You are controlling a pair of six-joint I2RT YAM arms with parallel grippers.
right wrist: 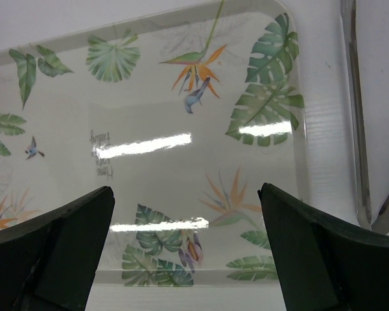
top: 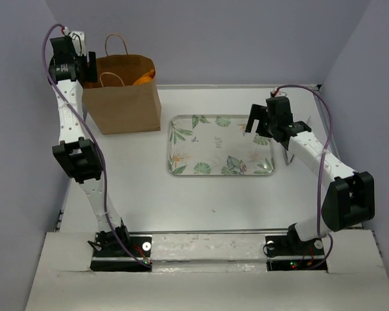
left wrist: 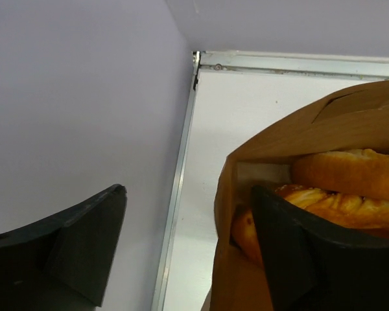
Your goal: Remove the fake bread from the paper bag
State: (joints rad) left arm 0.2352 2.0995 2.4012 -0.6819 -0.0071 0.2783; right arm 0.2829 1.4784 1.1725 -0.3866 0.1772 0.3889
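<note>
The brown paper bag (top: pixel 123 97) stands upright at the table's far left, handles up. Golden-orange fake bread (top: pixel 146 78) shows in its open top. My left gripper (top: pixel 91 67) is open at the bag's left rim. In the left wrist view (left wrist: pixel 188 189) the bag's side wall (left wrist: pixel 246 285) lies between the fingers. One finger (left wrist: pixel 311 259) is at the bag's mouth in front of the loaves (left wrist: pixel 356 175); the other (left wrist: pixel 84 240) is outside, by the wall. My right gripper (top: pixel 255 126) is open and empty, above the tray's right end (right wrist: pixel 185 188).
A white tray with a leaf print (top: pixel 181 170) lies in the middle of the table and shows in the right wrist view (right wrist: pixel 298 155). A thin metal piece (right wrist: pixel 360 168) stands just right of it. The purple side wall (left wrist: pixel 78 97) is close to my left gripper.
</note>
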